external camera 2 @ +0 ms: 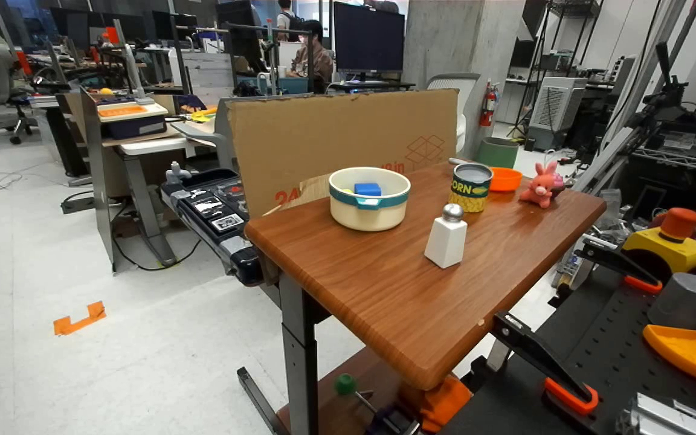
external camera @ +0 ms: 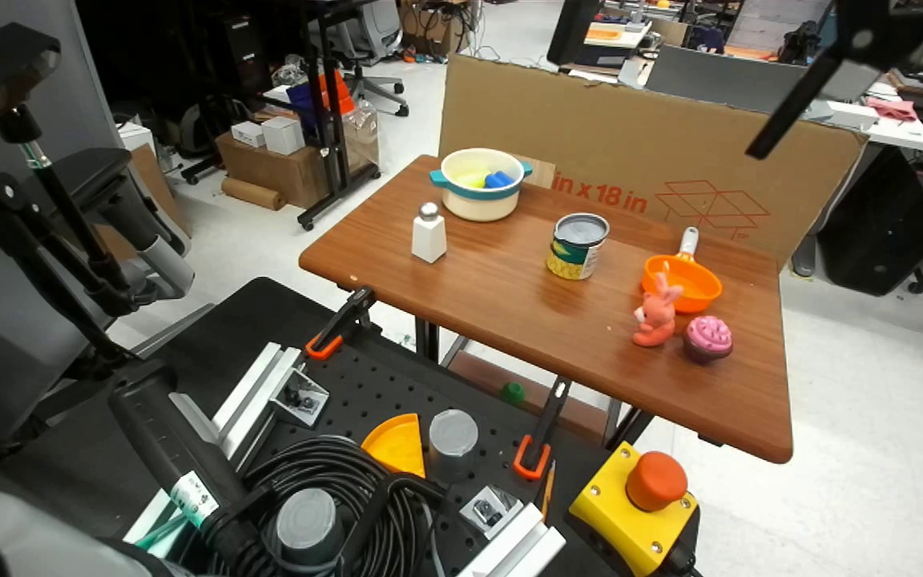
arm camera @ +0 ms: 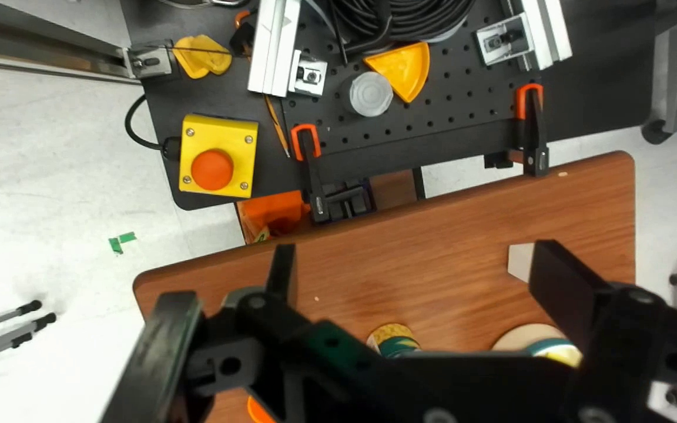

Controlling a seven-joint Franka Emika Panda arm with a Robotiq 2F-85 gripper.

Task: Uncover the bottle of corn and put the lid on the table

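The bottle of corn (external camera: 570, 260) is a squat jar with a green and yellow label. It stands upright on the reddish-brown table (external camera: 493, 276), and also shows in an exterior view (external camera 2: 469, 198). The lid (external camera: 582, 229), grey with a pale rim, sits on top of the jar; it shows in both exterior views (external camera 2: 475, 173). In the wrist view only the jar's lower side (arm camera: 394, 338) shows; the gripper body hides its top. My gripper (arm camera: 414, 249) is open and empty, its fingers wide apart. In an exterior view the gripper (external camera: 660, 104) hangs high above the table, apart from the jar.
A cream pot (external camera: 481, 204) with blue and yellow things inside and a white shaker (external camera: 429, 236) stand on the table. An orange pan (external camera: 690, 284), pink rabbit (external camera: 655, 316) and cupcake (external camera: 707, 339) are beside the jar. Cardboard (external camera: 542, 104) stands behind. A black platform (external camera: 397, 385) adjoins the table.
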